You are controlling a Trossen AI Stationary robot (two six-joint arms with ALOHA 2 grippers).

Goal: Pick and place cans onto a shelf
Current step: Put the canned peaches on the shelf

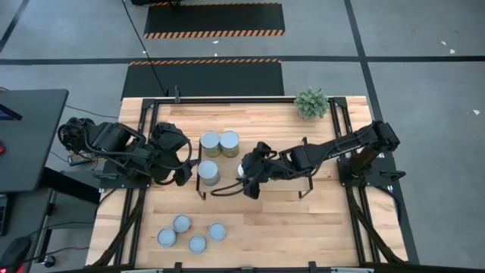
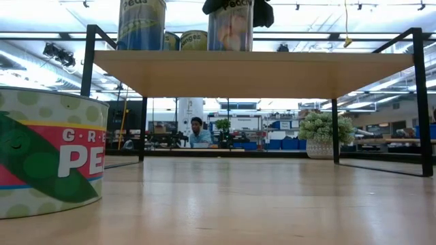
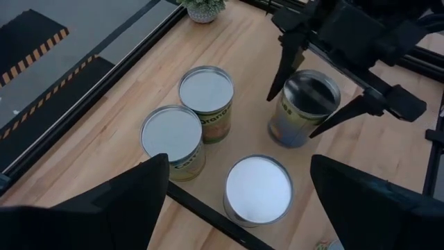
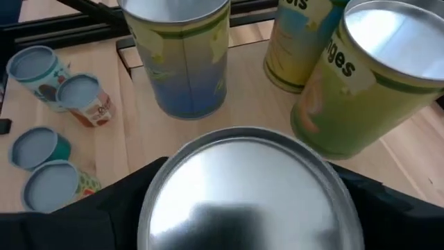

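Note:
The shelf (image 1: 284,148) stands mid-table, and its board (image 2: 252,71) shows from below in the low view. Three wide silver-topped cans (image 1: 219,142) (image 1: 208,172) stand on it. A fourth wide can (image 3: 305,104) also stands on the board, with my right gripper (image 1: 248,171) open around it. My left gripper (image 1: 184,163) is open at the shelf's left end, beside the nearest can (image 3: 258,189), touching nothing. Several small blue-grey-topped cans (image 1: 189,233) stand on the tabletop near the front left. One of them fills the left of the low view (image 2: 48,156). My right gripper is open around the wide can just under the top rim (image 3: 279,94), one finger (image 3: 286,66) on each of two opposite sides. The fingers come from above, slanting from the table's right. The can stands upright with its base on the shelf board (image 2: 230,49).
A small potted plant (image 1: 311,102) stands at the table's far right. The shelf's black rod frames (image 1: 307,186) rise at both ends. The small cans also show in the right wrist view (image 4: 48,132). A person (image 2: 198,133) sits in the room beyond.

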